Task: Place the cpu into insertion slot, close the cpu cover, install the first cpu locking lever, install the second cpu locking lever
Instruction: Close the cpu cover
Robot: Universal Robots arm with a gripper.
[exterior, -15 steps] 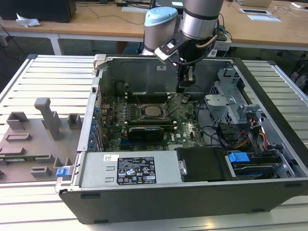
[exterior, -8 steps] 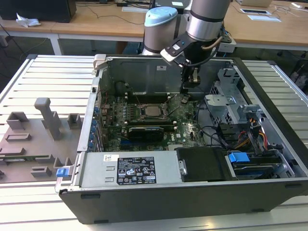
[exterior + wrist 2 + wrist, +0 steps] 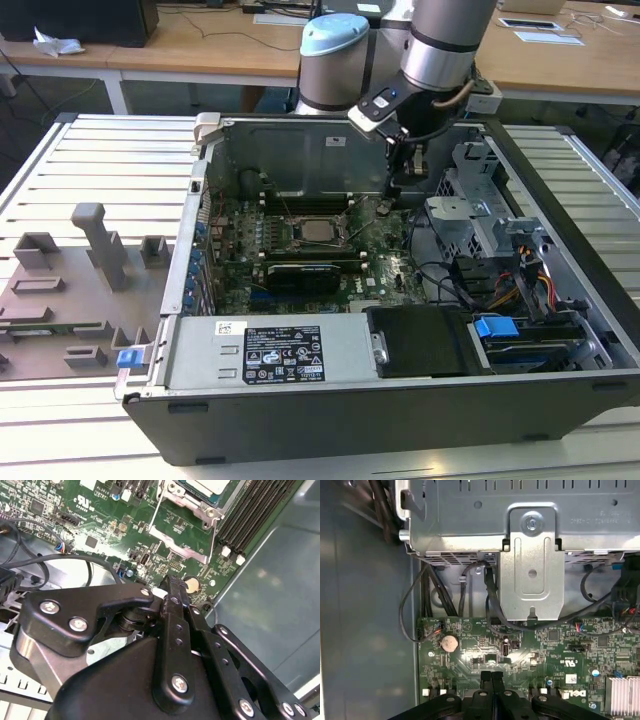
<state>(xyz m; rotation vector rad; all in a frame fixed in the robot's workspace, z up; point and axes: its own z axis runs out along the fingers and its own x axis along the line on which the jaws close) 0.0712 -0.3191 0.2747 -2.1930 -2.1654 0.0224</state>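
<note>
Closed pincer [image 3: 173, 583] near cpu [image 3: 319, 230], apparently not touching

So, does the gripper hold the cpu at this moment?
No, in the exterior view the cpu lies in the insertion slot, apart from the gripper and to its left.

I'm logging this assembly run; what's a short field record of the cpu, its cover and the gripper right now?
cpu: lying in the insertion slot
cpu cover: appears open, beside the slot
gripper: shut, nothing seen between its tips
gripper position: over the green board near the coin battery, apart from the slot
setting: open computer case on a slatted table
</note>
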